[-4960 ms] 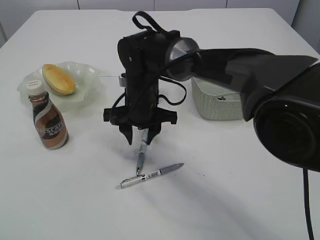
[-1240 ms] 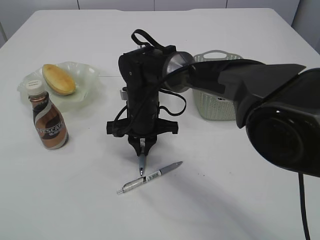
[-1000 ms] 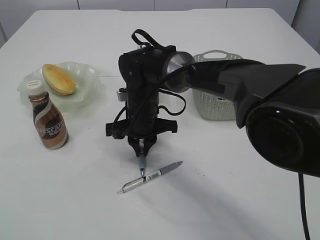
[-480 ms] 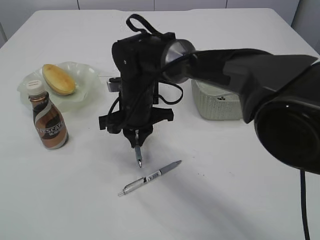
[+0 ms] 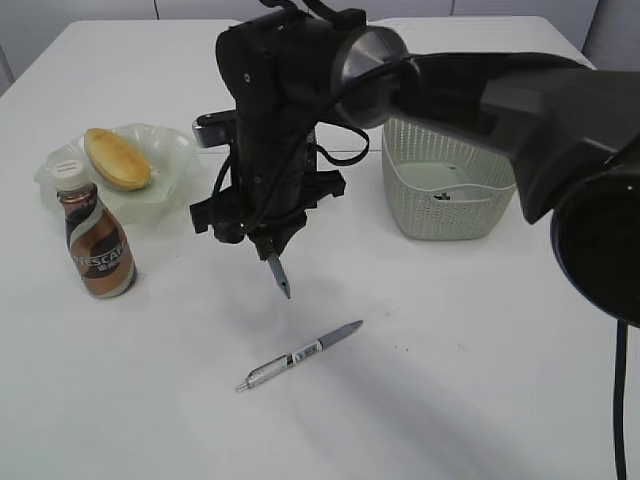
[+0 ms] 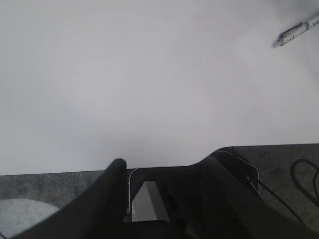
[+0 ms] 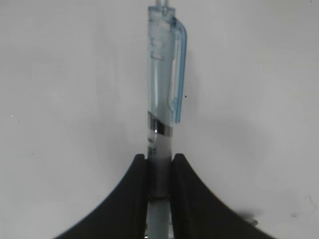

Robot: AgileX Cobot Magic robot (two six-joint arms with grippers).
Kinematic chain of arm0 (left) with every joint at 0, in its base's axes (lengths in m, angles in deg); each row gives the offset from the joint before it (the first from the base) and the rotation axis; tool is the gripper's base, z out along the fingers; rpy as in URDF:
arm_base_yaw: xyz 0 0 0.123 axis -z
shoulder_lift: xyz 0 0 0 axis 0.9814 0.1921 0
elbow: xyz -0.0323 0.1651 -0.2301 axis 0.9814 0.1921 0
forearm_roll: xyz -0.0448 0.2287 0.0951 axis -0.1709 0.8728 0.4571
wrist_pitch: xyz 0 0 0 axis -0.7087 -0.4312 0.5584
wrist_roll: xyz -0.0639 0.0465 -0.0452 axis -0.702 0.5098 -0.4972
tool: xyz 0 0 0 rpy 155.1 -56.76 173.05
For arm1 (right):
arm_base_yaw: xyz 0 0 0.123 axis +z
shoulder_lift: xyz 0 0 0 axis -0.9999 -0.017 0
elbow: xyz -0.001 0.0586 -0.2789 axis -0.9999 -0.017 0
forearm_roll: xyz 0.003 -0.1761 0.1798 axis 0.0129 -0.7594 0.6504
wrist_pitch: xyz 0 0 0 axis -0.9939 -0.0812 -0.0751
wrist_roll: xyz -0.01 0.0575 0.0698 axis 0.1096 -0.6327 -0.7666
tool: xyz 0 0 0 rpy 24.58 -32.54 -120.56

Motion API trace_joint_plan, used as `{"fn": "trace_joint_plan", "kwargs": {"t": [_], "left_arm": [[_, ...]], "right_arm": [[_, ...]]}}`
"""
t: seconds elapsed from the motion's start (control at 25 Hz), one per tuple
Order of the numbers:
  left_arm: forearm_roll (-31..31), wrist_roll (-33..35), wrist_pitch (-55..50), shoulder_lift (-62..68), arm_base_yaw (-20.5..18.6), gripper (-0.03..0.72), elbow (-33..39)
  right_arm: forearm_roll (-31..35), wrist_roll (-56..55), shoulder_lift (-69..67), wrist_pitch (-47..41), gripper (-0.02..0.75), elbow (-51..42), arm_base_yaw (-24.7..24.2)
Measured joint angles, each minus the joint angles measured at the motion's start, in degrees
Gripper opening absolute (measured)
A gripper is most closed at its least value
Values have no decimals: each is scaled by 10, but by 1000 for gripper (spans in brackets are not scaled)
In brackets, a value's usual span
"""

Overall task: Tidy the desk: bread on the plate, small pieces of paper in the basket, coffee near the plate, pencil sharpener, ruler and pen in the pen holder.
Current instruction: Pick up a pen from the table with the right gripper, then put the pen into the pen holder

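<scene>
My right gripper hangs above the middle of the desk, shut on a clear blue-clipped pen that points down and clear of the surface. The right wrist view shows both jaws pressed on that pen's barrel at my right gripper. A second pen lies flat on the desk below. The bread rests on the plate, and the coffee stands upright just in front. The basket sits to the right. My left gripper is open and holds nothing. Pen holder, ruler and pencil sharpener are hidden or out of view.
The right arm reaches in from the right, over the basket's far side. The lying pen shows at the top right of the left wrist view, far from the left jaws. Bare white tabletop lies in front of and left of the lying pen.
The right gripper has risen and drifted left and back with its pen, whose tip has left the desk. The pen lying on the desk has stayed put.
</scene>
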Motion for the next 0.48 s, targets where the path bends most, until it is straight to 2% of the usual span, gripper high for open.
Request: {"fn": "trace_joint_plan", "kwargs": {"t": [0.32, 0.48], "left_arm": [[0, 0, 0, 0, 0, 361, 0], [0, 0, 0, 0, 0, 361, 0]], "right_arm": [[-15, 36, 20, 3, 80, 0, 5], [-23, 51, 23, 54, 80, 0, 6]]}}
